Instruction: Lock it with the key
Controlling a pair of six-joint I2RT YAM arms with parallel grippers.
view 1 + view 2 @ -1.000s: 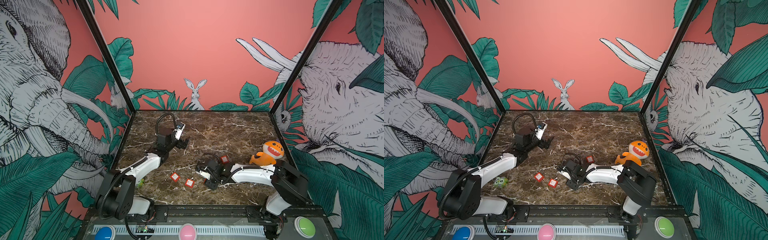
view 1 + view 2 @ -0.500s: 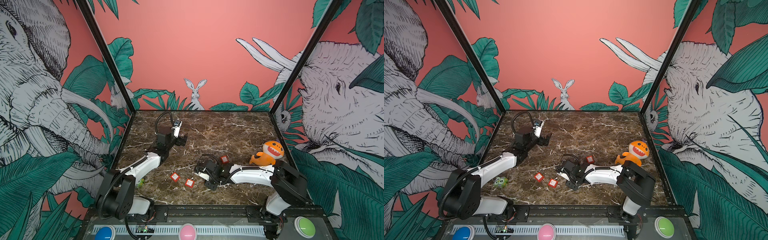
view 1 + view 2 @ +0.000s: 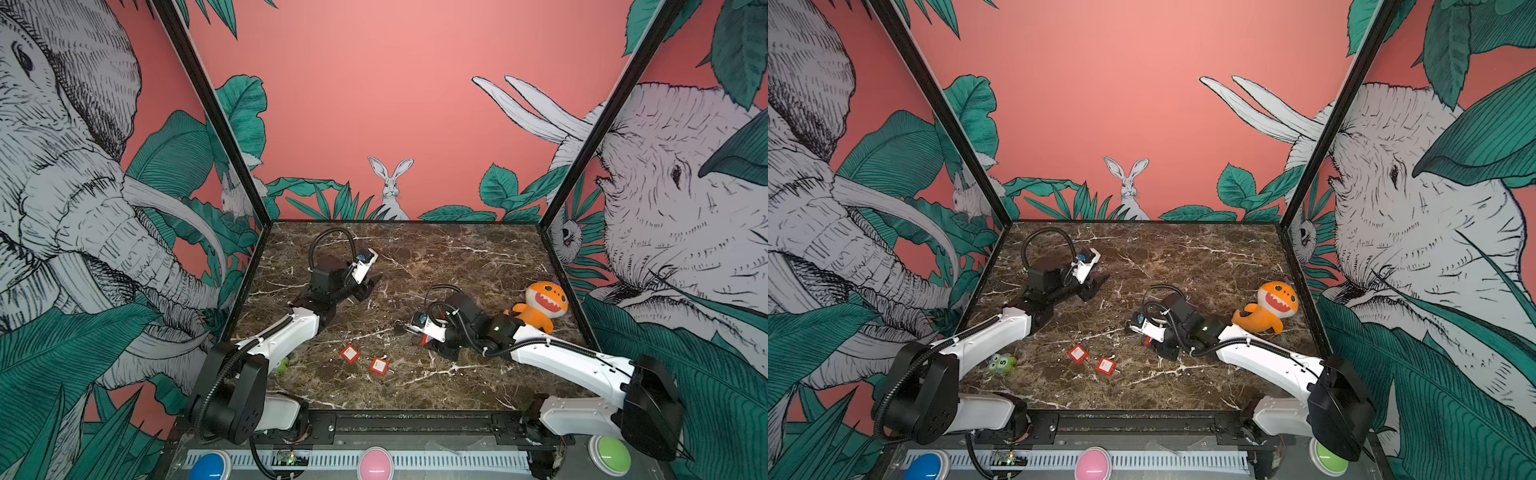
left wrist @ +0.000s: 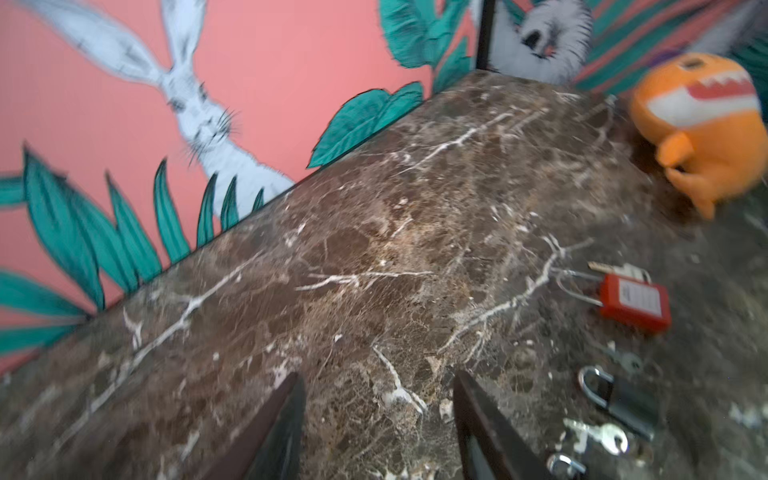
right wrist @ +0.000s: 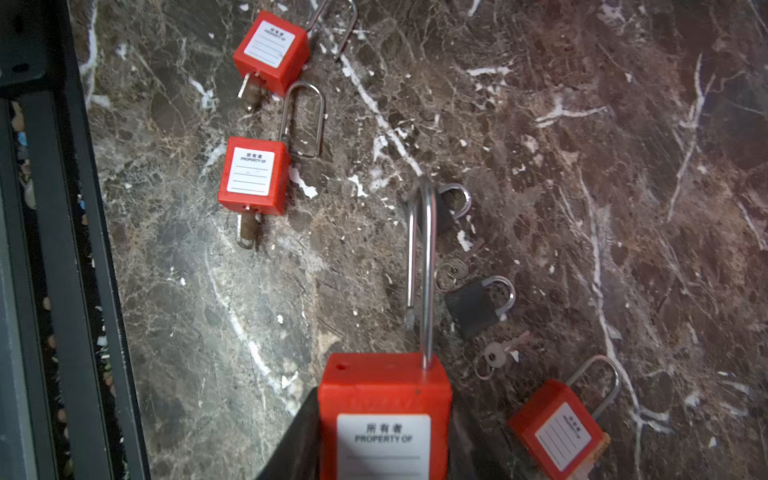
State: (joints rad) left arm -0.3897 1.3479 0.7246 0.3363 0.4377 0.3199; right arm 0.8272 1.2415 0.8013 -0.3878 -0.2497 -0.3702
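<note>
Your R claw (image 5: 384, 440) gripped the red padlock (image 5: 384, 386) by its body, shackle sprung open. Past it, a loose key (image 5: 500, 353) lay on the bench (image 5: 623, 187) beside a black padlock (image 5: 471, 307). Your L claw (image 4: 375, 374) hung open & empty, well apart.

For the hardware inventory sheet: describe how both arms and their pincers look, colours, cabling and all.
The left arm and right arm have glossy white link shells between bulky black joint housings. A black ribbed cable loops along each. The left pincer and right pincer have dark, tapering fingers, each beside a small white camera mount with a blue detail.
</note>
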